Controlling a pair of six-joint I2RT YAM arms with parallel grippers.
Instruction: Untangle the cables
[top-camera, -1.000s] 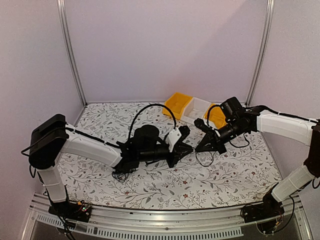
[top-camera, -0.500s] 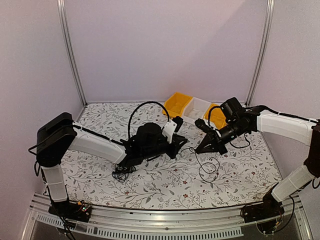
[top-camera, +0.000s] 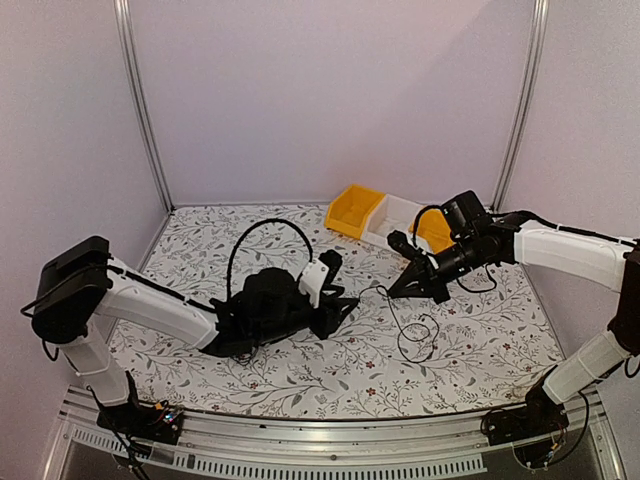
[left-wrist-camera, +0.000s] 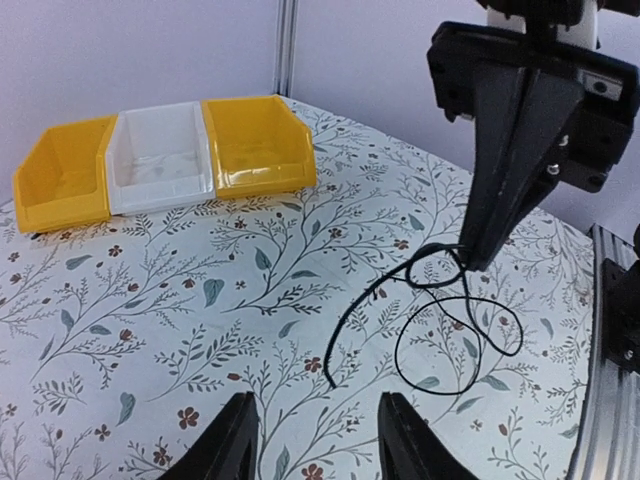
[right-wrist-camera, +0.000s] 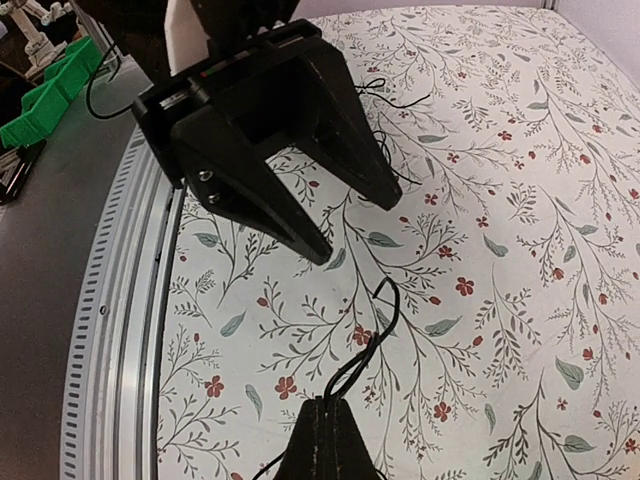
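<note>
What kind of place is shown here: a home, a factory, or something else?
Probably a lab robot cell: white panels on aluminium posts enclose a floral-patterned table, with small plastic bins near its far edge.

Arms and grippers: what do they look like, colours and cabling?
Both arms have white shell links, the left arm and the right arm alike, with black joint housings. A thick black cable arcs over the left wrist. The left gripper and right gripper are black, with long tapered wedge fingers.
</note>
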